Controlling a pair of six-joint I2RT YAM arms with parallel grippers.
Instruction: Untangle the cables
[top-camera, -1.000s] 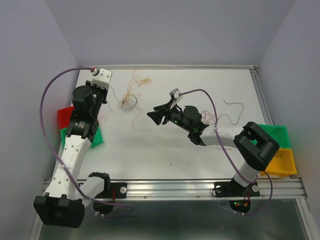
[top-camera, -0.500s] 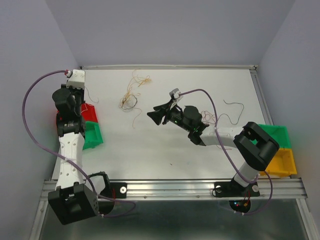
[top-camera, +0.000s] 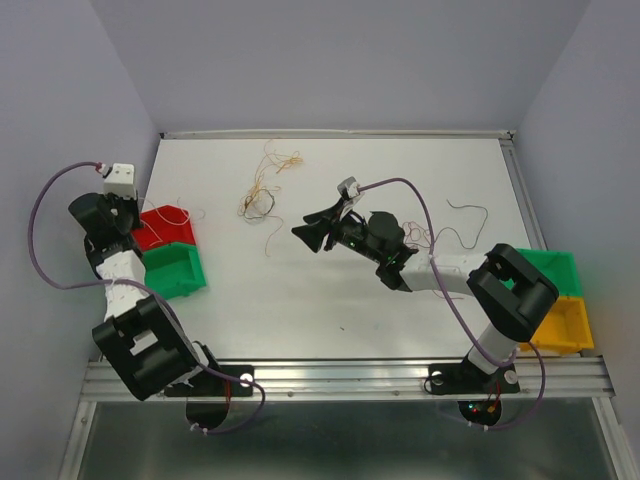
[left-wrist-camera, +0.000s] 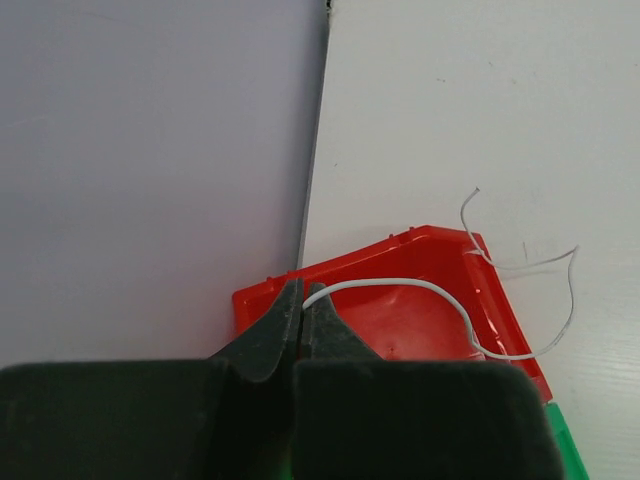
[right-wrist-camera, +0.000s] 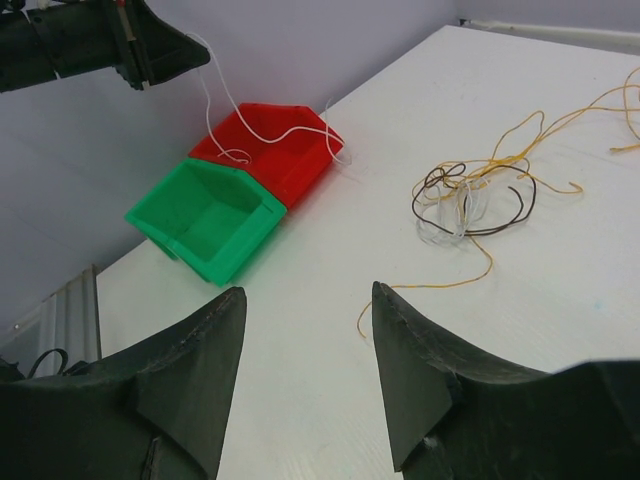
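Cables (top-camera: 258, 203): the main tangle lies on the table (top-camera: 400, 300) at about 11 o'clock from its centre, unmoved over the last second. Left gripper (left-wrist-camera: 303, 310) is closed, pinching one white wire (left-wrist-camera: 400, 287). Within that second its arm swings away from the tangle to the 9 o'clock edge, and it now hangs above the red bin (left-wrist-camera: 340, 262). The wire drapes across the bin, with its tail on the table at the bin's 3 o'clock side. Right gripper (right-wrist-camera: 308, 295) has not moved. Its jaws are apart and empty, with the tangle at its 11 o'clock. Judgement: one strand is separated and release into the bin is next. The rest remains knotted.
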